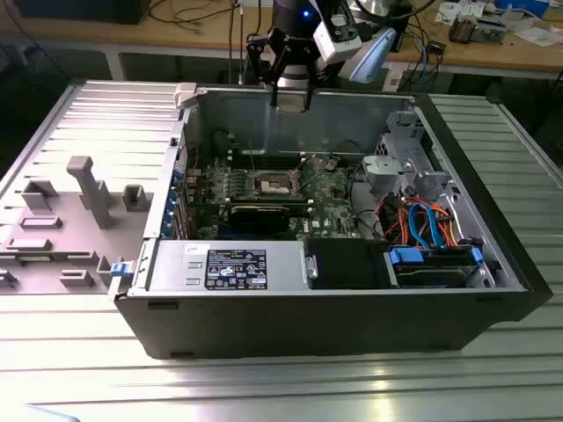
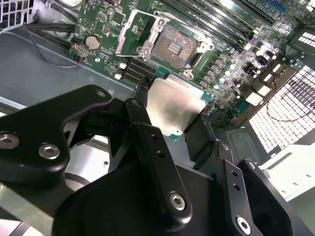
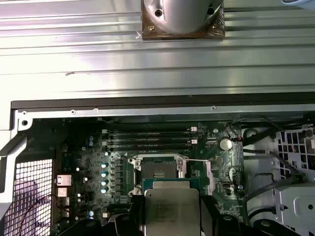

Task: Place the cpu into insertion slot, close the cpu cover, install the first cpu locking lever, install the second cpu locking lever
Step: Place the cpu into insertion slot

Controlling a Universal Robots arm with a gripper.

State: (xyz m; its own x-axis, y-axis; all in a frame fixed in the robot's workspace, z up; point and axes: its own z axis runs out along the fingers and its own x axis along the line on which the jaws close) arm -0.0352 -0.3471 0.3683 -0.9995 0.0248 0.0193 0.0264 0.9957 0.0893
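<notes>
The black two-fingered gripper (image 1: 291, 88) is clamped on the small thin square cpu with a silvery-grey metal top (image 1: 292, 98), one finger on each of two opposite edges. In the exterior view it hangs in the air over the far wall of the open black computer case (image 1: 308, 321), which lies on the ribbed metal tabletop (image 1: 264, 387).

In both wrist views the cpu (image 2: 174, 105) (image 3: 170, 209) shows its metal face between the gripper (image 2: 173, 115) (image 3: 171, 211) fingers, well apart from the green circuit board (image 2: 103, 22) beneath it.

On that board the small square insertion slot with a dark pin field and silver border (image 2: 172, 46) (image 3: 158, 172) (image 1: 273, 185) lies bare, with no chip in it. The square silver-grey metal frame of the cpu cover (image 2: 123, 32) is swung open to one side of the insertion slot, the green board showing through its central opening. The long black memory slots (image 3: 147, 140) run just beside the insertion slot.
</notes>
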